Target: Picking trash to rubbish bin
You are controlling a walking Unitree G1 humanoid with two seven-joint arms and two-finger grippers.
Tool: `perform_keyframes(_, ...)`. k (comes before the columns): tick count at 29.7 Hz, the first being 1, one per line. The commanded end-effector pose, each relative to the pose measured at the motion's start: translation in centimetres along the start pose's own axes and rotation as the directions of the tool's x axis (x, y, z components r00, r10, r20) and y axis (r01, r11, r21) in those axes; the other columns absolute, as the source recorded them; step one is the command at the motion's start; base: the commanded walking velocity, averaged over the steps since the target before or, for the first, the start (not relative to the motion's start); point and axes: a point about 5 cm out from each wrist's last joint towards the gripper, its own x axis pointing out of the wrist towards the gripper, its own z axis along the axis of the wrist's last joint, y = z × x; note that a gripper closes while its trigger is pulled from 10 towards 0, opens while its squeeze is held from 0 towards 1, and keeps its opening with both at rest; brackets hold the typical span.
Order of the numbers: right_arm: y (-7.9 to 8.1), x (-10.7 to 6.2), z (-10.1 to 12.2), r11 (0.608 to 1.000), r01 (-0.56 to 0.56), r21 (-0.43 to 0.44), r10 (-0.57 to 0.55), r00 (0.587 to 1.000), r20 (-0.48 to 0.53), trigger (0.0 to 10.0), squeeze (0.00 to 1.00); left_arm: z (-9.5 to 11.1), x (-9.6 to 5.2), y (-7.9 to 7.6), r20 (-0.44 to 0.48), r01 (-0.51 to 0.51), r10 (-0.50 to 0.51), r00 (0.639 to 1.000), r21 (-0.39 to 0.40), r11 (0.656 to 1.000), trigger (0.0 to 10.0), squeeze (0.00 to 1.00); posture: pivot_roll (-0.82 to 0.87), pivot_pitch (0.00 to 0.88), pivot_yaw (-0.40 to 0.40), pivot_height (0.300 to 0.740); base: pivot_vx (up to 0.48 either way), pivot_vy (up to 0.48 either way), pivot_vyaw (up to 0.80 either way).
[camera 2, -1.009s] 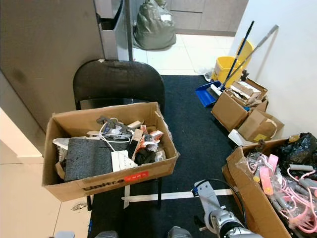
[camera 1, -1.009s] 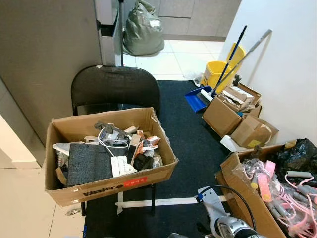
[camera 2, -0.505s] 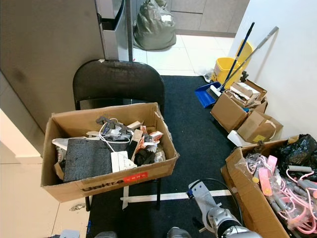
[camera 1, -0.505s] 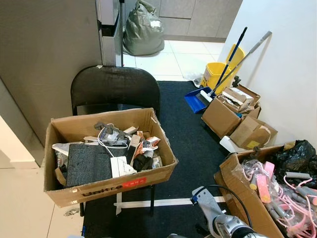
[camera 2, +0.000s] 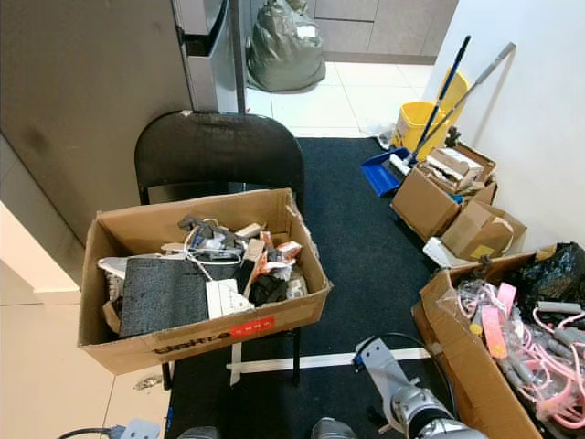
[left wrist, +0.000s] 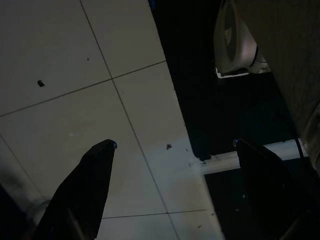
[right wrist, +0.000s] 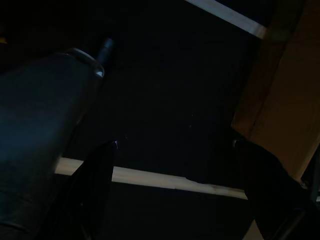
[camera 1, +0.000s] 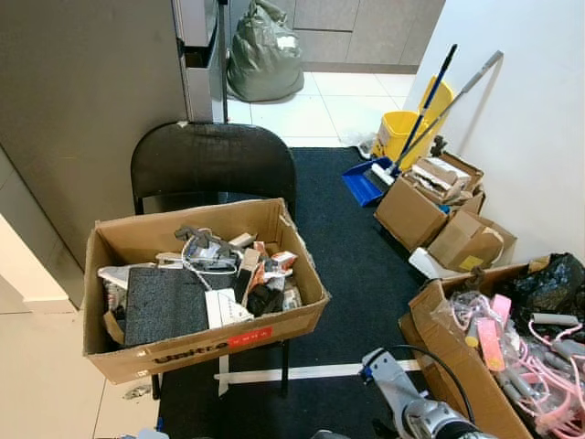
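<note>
A cardboard box (camera 1: 196, 340) full of mixed trash sits on a black folding chair (camera 1: 212, 163) in front of me. In it lie a dark grey slab (camera 1: 163, 302), white cables and scraps of packaging (camera 1: 260, 270). My left gripper (left wrist: 174, 144) hangs open over pale floor tiles beside the dark carpet edge, holding nothing. My right gripper (right wrist: 174, 143) is open and empty above the dark carpet and a white tape line, beside a cardboard wall. The silver right arm (camera 1: 413, 413) sits low in front of me on the right.
An open box of pink cords with handles and a black bag (camera 1: 512, 352) stands at my right. Two smaller boxes (camera 1: 437, 215), a blue dustpan, mops and a yellow bucket (camera 1: 402, 135) line the right wall. A full grey-green sack (camera 1: 265, 55) lies on the far tiles. A grey cabinet (camera 1: 82, 101) stands on the left.
The view has shifted slightly. My right arm stays low at the bottom edge. A part of my left arm has come into the bottom left of the right eye view.
</note>
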Motion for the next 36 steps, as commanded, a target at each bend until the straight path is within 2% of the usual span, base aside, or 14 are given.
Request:
perform_keyframes(1,-0.2,0.0,-0.9,1.0,0.011,0.014,-0.011,1.0,-0.029,10.0,0.0,2.0,0.2,-0.7,0.057,0.003,-0.004,0.998,0.006,1.0,10.0,0.0,0.05,0.0,-0.079,0.74,0.0,0.0,0.0)
perform_keyframes(10,-0.3,0.0,-1.9,0.999,0.027,0.027,-0.025,0.998,-0.053,10.0,0.0,2.2,0.2,-0.4,0.053,-0.015,0.013,0.999,0.041,0.999,10.0,0.0,0.03,0.001,-0.064,0.74,0.0,0.0,0.0)
perform_keyframes(36,-0.4,0.0,-2.5,0.998,0.056,0.043,-0.053,0.997,-0.06,10.0,0.0,3.2,0.3,-0.4,0.06,-0.009,0.003,0.998,0.102,0.995,10.0,0.0,-0.02,0.0,-0.029,0.74,0.0,0.0,0.0)
